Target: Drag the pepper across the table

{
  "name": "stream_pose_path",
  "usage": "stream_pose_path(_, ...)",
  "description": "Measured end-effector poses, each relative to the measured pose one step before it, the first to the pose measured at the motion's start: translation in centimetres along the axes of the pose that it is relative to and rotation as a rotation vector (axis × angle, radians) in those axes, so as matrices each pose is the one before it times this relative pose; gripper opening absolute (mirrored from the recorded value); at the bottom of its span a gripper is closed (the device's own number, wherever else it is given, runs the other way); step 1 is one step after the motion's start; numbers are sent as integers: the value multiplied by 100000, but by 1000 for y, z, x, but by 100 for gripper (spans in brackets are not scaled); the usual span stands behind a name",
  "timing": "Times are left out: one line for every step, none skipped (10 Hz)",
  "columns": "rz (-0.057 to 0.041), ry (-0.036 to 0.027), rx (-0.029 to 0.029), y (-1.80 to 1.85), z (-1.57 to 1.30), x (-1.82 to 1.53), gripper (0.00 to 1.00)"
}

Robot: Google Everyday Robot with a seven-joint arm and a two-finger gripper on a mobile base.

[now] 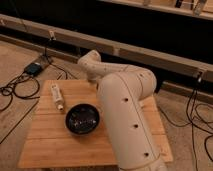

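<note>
The pepper (57,96) is a white, labelled shaker lying on its side on the left part of the wooden table (45,145). A black bowl (82,120) sits in the middle of the table, to the right of and nearer than the pepper. My white arm (125,110) rises from the lower right and bends over the table's far edge. The gripper (93,81) hangs below the wrist at the far edge of the table, to the right of the pepper and apart from it, mostly hidden by the arm.
Black cables (17,90) and a small box (34,68) lie on the floor to the left of the table. More cables (197,117) lie on the right. A low rail (165,56) runs along the dark wall behind.
</note>
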Motion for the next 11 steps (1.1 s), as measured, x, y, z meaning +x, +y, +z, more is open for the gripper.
stream_pose_path(-1,-2,5,-2,-2,0,33)
stream_pose_path(5,3,0,0,-1,2,33)
stream_pose_path(-2,-3,0,1,-3,-2,33)
stream_pose_path(1,-20,16,-7,-15,-6,33)
stream_pose_path(1,8,-1,1,3,2,33)
stream_pose_path(-3,-6,0,0,-3,-2,33)
stream_pose_path(6,-3,3,-2,-2,1,33)
stream_pose_path(-6,-1,-3,2,2,-2,33)
stream_pose_path(5,-5,2,-2,-4,-1,33)
stream_pose_path(-3,8,5,-1,1,3,33)
stream_pose_path(-2,-25,24,-9,-31,-8,33)
